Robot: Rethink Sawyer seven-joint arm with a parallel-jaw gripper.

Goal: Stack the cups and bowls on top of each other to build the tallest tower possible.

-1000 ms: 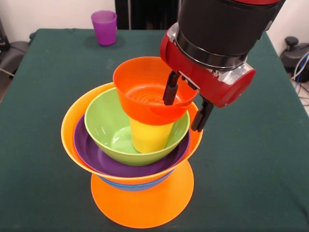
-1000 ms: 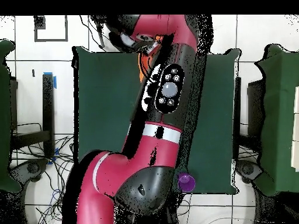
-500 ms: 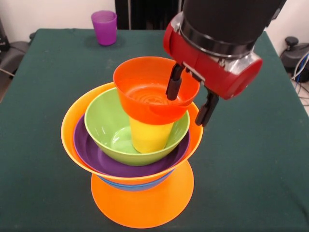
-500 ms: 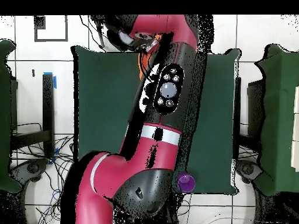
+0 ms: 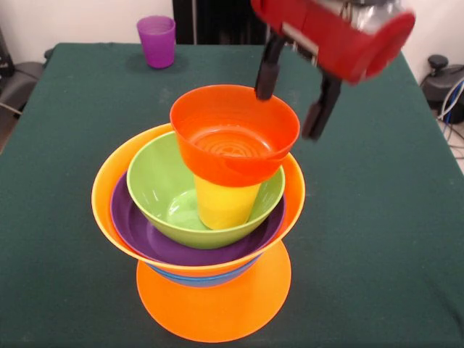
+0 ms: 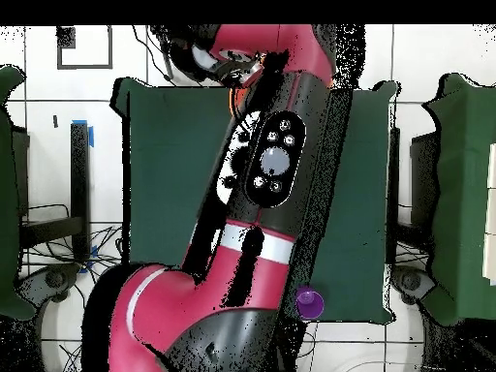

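Bowls and one cup are found piled as a tower (image 5: 199, 217) on the green-covered table (image 5: 65, 181). An inverted large orange bowl (image 5: 214, 304) forms the base, with a blue bowl's (image 5: 199, 279) edge showing just above it. On these a second large orange bowl (image 5: 109, 188) is set upright, holding a wide purple bowl (image 5: 138, 232), in which a green bowl (image 5: 156, 185) is nested. A yellow cup (image 5: 225, 206) is seen standing in the green bowl, and a small orange-red bowl (image 5: 232, 134) is carried on top of it. The pincer (image 5: 296, 93) is held open and empty, above the orange-red bowl's far right rim and clear of it. A purple cup (image 5: 156, 41) stands alone at the table's far edge, well apart from the tower.
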